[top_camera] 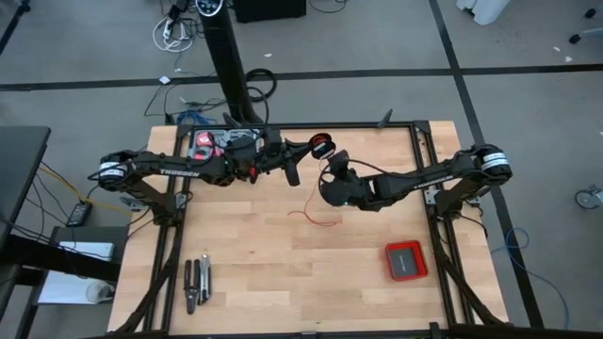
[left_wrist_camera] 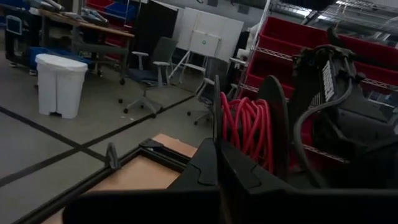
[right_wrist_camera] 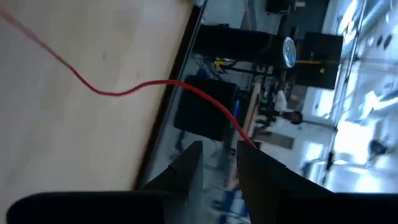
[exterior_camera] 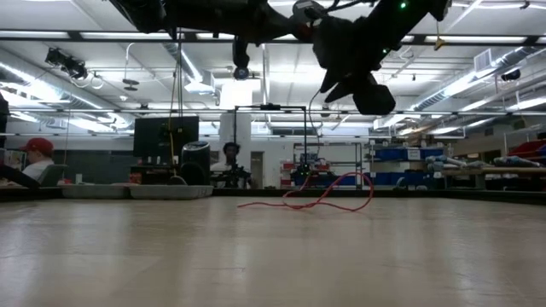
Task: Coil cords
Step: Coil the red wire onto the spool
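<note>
Red wire [top_camera: 316,218], partly wound: a tight red coil on a small black spool [top_camera: 322,148] is held up above the far middle of the table [top_camera: 283,273], while the unwound tail lies in loose squiggles on the wood near the table's centre, seen from table height as low arcs [exterior_camera: 328,200]. The left gripper [left_wrist_camera: 217,149], fingers pressed together, pinches the spool, with the red turns showing just beyond its fingertips. The right gripper [right_wrist_camera: 219,155] hovers beside the spool and over the slack; the wire passes behind the tip of one of its two fingers, which stand slightly apart with nothing between them. The step in hand is judged to be laying further turns onto the spool. To do it well, the right gripper should keep light, even tension, letting the wire slide through rather than jerking it, and circle close to the spool so each turn seats beside the last. The trailing loops may snag or kink, so they should be drawn up slowly. A red box [top_camera: 406,260] and pliers [top_camera: 196,282] lie well apart at the near edge.
</note>
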`<state>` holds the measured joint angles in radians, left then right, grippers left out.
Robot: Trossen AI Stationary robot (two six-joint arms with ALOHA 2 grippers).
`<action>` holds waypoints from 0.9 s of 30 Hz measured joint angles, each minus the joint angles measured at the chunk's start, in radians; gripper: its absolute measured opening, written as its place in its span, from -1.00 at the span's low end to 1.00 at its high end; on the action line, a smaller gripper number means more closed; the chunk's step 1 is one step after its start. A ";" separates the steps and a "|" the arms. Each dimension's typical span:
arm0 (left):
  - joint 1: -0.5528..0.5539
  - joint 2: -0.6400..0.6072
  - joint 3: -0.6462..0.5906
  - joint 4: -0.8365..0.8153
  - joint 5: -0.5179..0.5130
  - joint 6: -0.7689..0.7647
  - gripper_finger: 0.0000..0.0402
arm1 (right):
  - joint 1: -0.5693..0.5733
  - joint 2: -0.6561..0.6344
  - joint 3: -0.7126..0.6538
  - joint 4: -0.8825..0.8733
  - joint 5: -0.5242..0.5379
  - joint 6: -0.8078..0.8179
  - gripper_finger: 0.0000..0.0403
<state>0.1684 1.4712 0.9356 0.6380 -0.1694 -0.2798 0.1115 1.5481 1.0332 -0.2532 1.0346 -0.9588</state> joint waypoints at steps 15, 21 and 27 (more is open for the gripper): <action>0.000 0.000 0.000 -0.009 0.090 0.070 -1.00 | 0.144 -0.063 -0.004 -0.098 -0.061 0.883 -0.64; 0.000 0.000 0.000 -0.004 0.090 0.067 -1.00 | 0.145 -0.063 -0.004 -0.225 -0.032 1.151 -0.68; 0.000 0.000 0.000 -0.005 0.092 0.066 -1.00 | 0.127 -0.063 -0.036 -0.217 -0.033 1.210 -0.70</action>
<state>0.1684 1.4712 0.9356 0.6334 -0.0769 -0.2134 0.2382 1.4853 0.9973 -0.4702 1.0017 0.2512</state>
